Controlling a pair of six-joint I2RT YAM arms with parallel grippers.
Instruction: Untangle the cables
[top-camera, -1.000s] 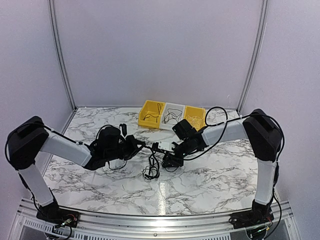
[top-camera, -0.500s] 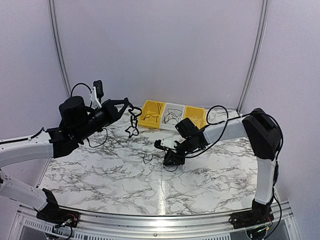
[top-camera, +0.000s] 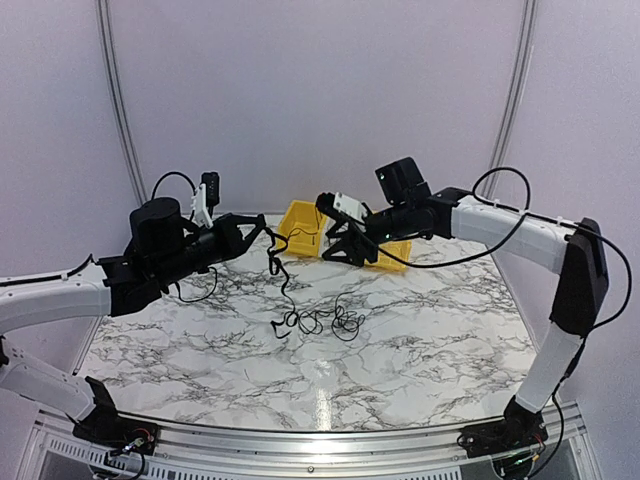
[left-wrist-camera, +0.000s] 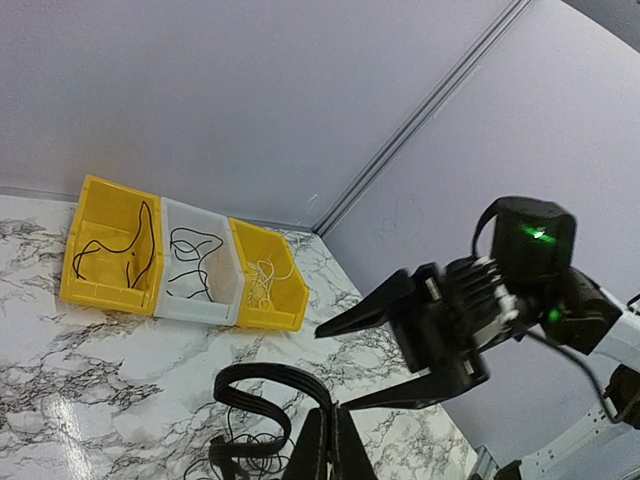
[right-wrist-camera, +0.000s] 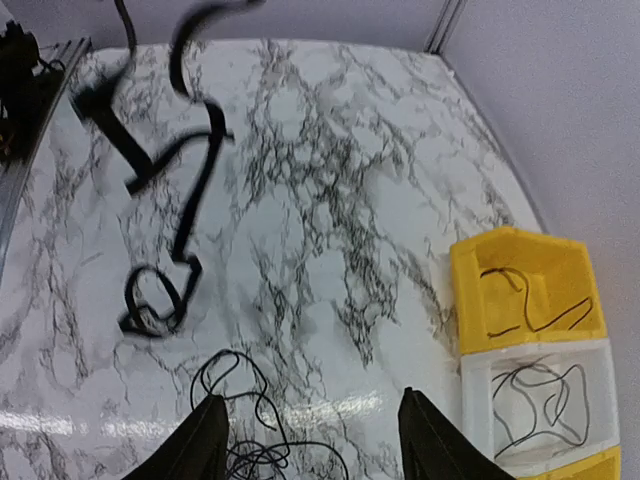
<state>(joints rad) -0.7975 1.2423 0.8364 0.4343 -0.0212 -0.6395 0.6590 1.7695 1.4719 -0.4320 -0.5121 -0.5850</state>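
Observation:
My left gripper (top-camera: 264, 226) is raised above the table's left half and shut on a flat black cable (top-camera: 281, 276). The cable hangs down to a loose heap of thin black cables (top-camera: 320, 322) on the marble. In the left wrist view the shut fingers (left-wrist-camera: 330, 445) pinch the flat cable's loop (left-wrist-camera: 270, 385). My right gripper (top-camera: 348, 254) is open and empty, up in the air in front of the bins. It also shows in the left wrist view (left-wrist-camera: 328, 367). The right wrist view looks down between its open fingers (right-wrist-camera: 205, 440) at the thin cables (right-wrist-camera: 250, 445) and the hanging flat cable (right-wrist-camera: 190, 180).
Three bins stand in a row at the back: a yellow one (top-camera: 302, 228) with black wires, a white one (left-wrist-camera: 195, 268) with black wires, and a yellow one (left-wrist-camera: 266, 282) with a whitish wire. Grey walls close the back and sides.
My left arm has risen from the table, drawing the flat cable up out of the heap. My right gripper has left the heap, lifted towards the bins and opened.

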